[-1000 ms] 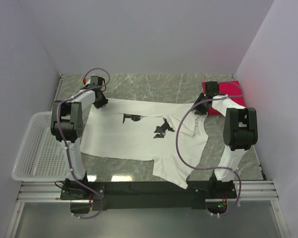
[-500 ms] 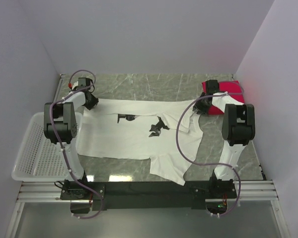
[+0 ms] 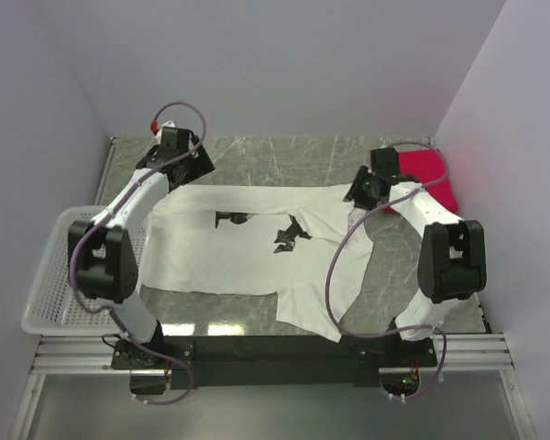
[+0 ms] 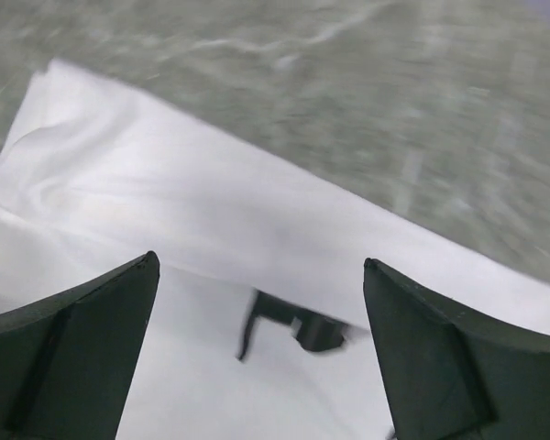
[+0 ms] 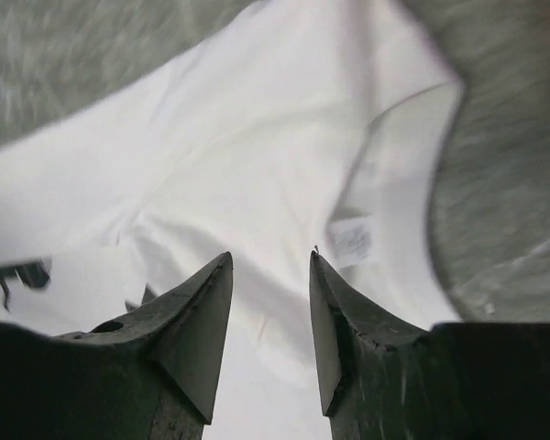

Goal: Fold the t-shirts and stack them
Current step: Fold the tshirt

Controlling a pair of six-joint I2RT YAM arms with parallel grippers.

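Note:
The white t-shirt (image 3: 247, 247) lies spread across the marble table, its black print (image 3: 291, 235) facing up and its far edge folded over. My left gripper (image 3: 194, 167) hovers over the shirt's far left corner. In the left wrist view it (image 4: 258, 261) stands wide open with nothing between its fingers, the print (image 4: 298, 325) below. My right gripper (image 3: 357, 193) hangs over the collar end. In the right wrist view it (image 5: 270, 255) is open, with only white cloth (image 5: 257, 156) and the neck label (image 5: 353, 241) beneath. The red t-shirt (image 3: 428, 174) lies folded at the back right.
A white mesh basket (image 3: 60, 275) sits at the table's left edge. Side walls close in the table left and right. Bare marble (image 3: 284, 156) runs behind the shirt. The right arm's cable (image 3: 335, 275) loops over the shirt's right part.
My left gripper has opened, let go of the shirt's far left edge and lifted toward the back. My right gripper has widened and risen over the cloth. The shirt lies flatter.

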